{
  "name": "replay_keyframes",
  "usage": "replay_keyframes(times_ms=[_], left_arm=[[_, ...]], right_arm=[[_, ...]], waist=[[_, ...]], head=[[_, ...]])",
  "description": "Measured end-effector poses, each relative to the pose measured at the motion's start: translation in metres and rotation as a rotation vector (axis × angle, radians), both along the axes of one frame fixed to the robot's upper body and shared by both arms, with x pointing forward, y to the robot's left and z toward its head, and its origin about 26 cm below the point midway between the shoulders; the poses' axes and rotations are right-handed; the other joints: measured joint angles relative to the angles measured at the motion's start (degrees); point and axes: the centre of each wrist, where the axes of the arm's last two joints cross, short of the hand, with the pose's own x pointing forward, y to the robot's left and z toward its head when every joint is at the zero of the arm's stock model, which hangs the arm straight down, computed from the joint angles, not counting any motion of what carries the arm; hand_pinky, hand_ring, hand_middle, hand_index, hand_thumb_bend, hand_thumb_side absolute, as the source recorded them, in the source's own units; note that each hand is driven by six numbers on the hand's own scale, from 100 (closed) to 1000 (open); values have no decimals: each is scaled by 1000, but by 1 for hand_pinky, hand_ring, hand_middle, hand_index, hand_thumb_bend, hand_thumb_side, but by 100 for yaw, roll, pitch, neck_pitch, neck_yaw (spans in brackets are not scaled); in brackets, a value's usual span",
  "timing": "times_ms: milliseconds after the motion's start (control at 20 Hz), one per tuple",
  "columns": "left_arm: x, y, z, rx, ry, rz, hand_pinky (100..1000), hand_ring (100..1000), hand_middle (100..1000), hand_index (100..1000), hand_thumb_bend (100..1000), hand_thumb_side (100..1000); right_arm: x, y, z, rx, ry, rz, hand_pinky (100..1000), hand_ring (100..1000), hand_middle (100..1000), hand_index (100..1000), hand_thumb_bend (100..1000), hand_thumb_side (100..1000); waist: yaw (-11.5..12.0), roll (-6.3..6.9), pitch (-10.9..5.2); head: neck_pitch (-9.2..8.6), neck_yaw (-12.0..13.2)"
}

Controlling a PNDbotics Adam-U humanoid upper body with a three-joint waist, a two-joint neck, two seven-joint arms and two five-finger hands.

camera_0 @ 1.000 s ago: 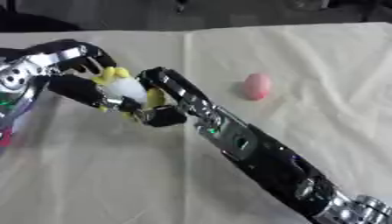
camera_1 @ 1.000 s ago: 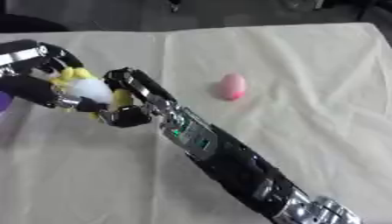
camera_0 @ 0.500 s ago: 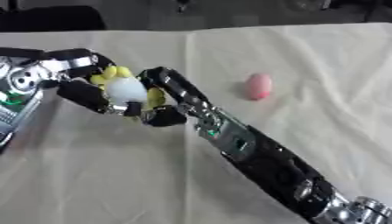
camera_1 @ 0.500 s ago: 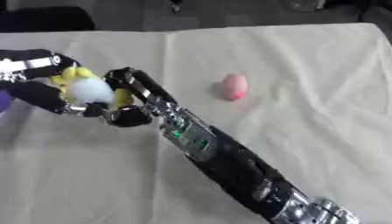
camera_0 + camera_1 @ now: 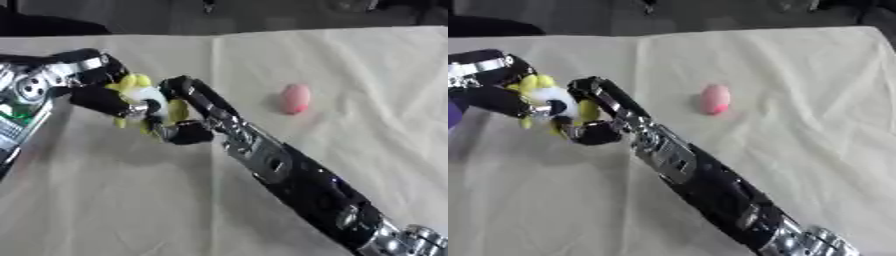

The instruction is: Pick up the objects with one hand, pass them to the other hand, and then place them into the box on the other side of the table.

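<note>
Worktop (image 5: 367, 70): covered by a cream cloth with creases running across it; dark floor beyond the far edge.

Item 1, yellow-and-white toy (image 5: 144, 97): small soft-looking object, white body with yellow parts sticking out at top and bottom. Position: left part of the worktop, held above the cloth between the two hands. No writing or label can be read on it.

Item 2, pink egg-shaped object (image 5: 294, 98): lies alone on the cloth, right of centre, well apart from both hands. Plain surface, no marking legible.

Item 3, left hand (image 5: 98, 92): enters from the left edge; black fingers and silver joints. Fingers curled round the left and upper side of the yellow-and-white toy. A green patch shows on the forearm near the left edge; no lettering readable there.

Item 4, right hand (image 5: 185, 112): at the end of a long black arm that crosses from the lower right corner to the toy. Fingers curled round the right and lower side of the toy, touching it. Small silver fittings on the forearm; any marking on them is too blurred to read.

Item 5, purple patch (image 5: 452, 114): at the left edge of the right eye view, beside the left arm; shape cannot be made out.
</note>
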Motion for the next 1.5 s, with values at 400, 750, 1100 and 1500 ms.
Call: replay_keyframes(times_ms=[400,750,1100,1500], left_arm=[[0,-4,-4,-17,21,-2,762,551,405,436,380,100],[-1,-6,-4,27,1,-21,740,504,343,370,452,100],[-2,-6,-3,78,-52,-10,740,494,327,361,494,100],[-1,4,-2,80,-61,25,737,486,307,340,521,100]], right_arm=[[1,0,-4,-7,6,6,670,459,421,537,100,100],[1,0,-6,-6,14,9,669,510,486,622,100,100],[1,-1,-7,-43,16,-2,724,646,644,785,419,100],[1,-2,-8,-108,-2,-23,773,753,755,876,472,165]], waist=[[0,0,0],[-4,0,0],[-5,0,0],[-5,0,0]], head=[[0,43],[0,44],[0,44],[0,44]])
